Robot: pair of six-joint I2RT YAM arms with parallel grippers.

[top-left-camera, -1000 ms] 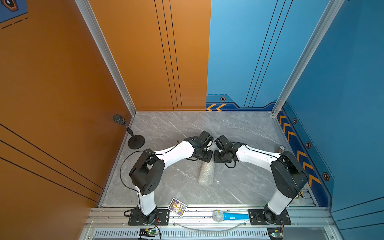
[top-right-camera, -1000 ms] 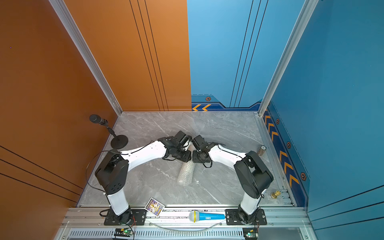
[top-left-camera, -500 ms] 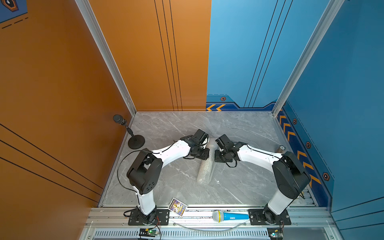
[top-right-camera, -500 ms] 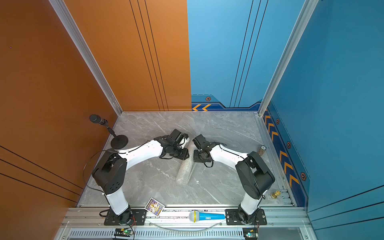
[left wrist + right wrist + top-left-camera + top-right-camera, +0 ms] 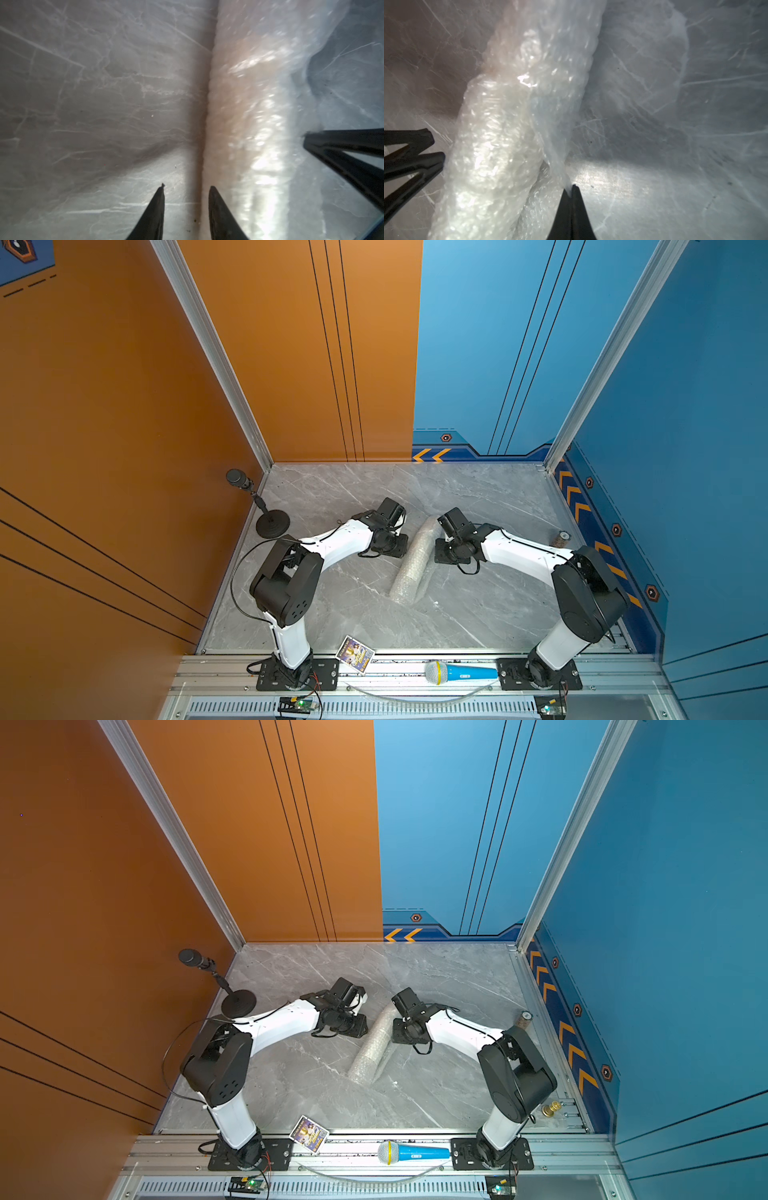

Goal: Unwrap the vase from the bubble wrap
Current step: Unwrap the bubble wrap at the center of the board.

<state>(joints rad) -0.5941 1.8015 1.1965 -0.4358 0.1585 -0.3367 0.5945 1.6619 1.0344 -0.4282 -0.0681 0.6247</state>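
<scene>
Grey marbled table (image 5: 332,497), walled on three sides, in both top views. The left arm (image 5: 336,541) and the right arm (image 5: 523,553) reach inward from the near edge, and their wrists face each other across the middle. The bubble wrap (image 5: 415,560) lies between them as a long whitish roll. It is set slantwise on the table, with its far end between the two wrists and its other end pointing toward the near edge. The vase is wrapped inside this roll and cannot be made out through the layers. A thin loose flap of the sheet spreads from the roll toward the right arm's side. In the right wrist view the right gripper (image 5: 572,188) is clenched on the edge of that flap, its fingers pressed together over the film. The left gripper (image 5: 187,186) stands just beside the roll on the opposite side. Its fingers are apart and grasp nothing, and one fingertip (image 5: 212,188) is at the roll's edge. A black microphone on a round stand (image 5: 272,524) occupies the left edge near the far corner. A blue toy microphone (image 5: 461,672) lies on the metal rail (image 5: 395,680) along the near edge. A small picture card (image 5: 354,654) overhangs the near edge beside the left arm's base. A small spool (image 5: 563,537) stands at the right edge. In a top view a small brass object (image 5: 550,1109) shows near the right near corner.
</scene>
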